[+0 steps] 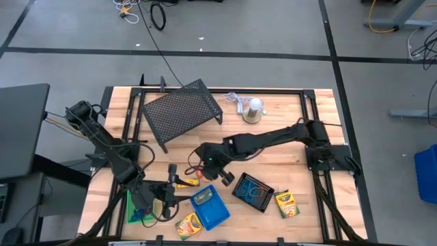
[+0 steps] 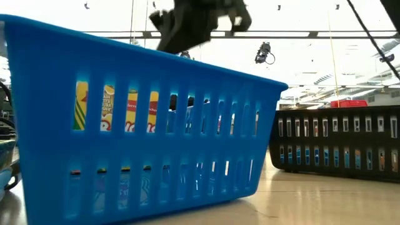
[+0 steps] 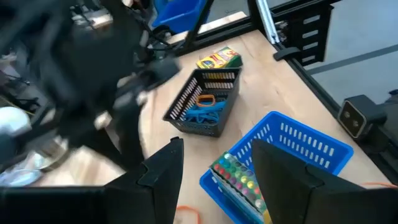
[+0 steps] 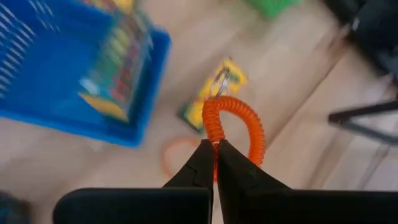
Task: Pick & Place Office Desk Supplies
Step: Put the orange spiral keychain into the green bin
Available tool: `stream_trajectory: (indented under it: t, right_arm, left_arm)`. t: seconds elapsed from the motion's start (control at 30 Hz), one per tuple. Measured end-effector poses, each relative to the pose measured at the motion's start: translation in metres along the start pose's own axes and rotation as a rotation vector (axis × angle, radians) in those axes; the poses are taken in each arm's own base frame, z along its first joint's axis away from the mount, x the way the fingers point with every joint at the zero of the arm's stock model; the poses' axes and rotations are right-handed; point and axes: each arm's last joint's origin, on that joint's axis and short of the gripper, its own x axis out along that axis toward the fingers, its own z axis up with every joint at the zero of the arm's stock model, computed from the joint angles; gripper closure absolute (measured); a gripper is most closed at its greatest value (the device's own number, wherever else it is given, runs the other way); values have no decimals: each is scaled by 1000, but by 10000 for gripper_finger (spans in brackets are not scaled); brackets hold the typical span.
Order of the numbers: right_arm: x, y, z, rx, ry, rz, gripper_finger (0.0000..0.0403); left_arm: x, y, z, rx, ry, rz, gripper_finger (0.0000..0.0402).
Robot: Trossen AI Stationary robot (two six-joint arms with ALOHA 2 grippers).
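Observation:
My right gripper (image 4: 215, 144) hangs over the table's middle (image 1: 196, 169), shut on an orange coiled elastic loop (image 4: 239, 118). Below it lie a yellow crayon box (image 4: 214, 93) and a thin orange loop (image 4: 177, 155) on the wood. The blue tray (image 1: 208, 207) holds a crayon box (image 3: 239, 177). The black mesh tray (image 1: 252, 191) holds blue and orange loops (image 3: 205, 109). My left gripper (image 3: 217, 171) stands open near the table's near left (image 1: 167, 186), pointing at the blue tray, with nothing between its fingers. My right gripper pinches one stretch of the orange loop's coil (image 4: 213, 130) between its two fingertips. The fingers slant down from the table's right and far side. The rest of the loop arches past the fingertips, lifted clear of the table.
A large black mesh rack (image 1: 181, 109) and a silver dome with a white cord (image 1: 252, 111) stand at the far side. A green tray (image 1: 140, 213) sits near left. Crayon boxes lie at the near edge (image 1: 188, 224) and near right (image 1: 285, 203).

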Motion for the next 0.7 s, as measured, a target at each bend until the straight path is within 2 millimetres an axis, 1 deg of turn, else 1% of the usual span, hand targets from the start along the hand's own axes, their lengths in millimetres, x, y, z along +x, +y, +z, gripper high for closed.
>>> stream_trajectory:
  t: [0.17, 0.23, 0.37, 0.47, 0.7]
  right_arm:
    - [-23, 14, 17, -12, -32, -10, 398]
    - [-30, 24, 26, -35, -52, -3, 398]
    - [-29, 43, 38, -67, -52, 15, 399]
    - [-31, 50, 46, -69, -87, 10, 399]
    - [-38, 59, 55, -81, -74, -54, 399]
  left_arm:
    - [-8, -5, -1, 14, -6, 43, 206]
    - [-9, -6, -1, -5, -11, 61, 206]
    - [-9, -5, -1, -62, -12, 68, 206]
    - [-3, -4, -3, -82, 1, 72, 206]
    - [13, -12, -16, -19, 56, 80, 206]
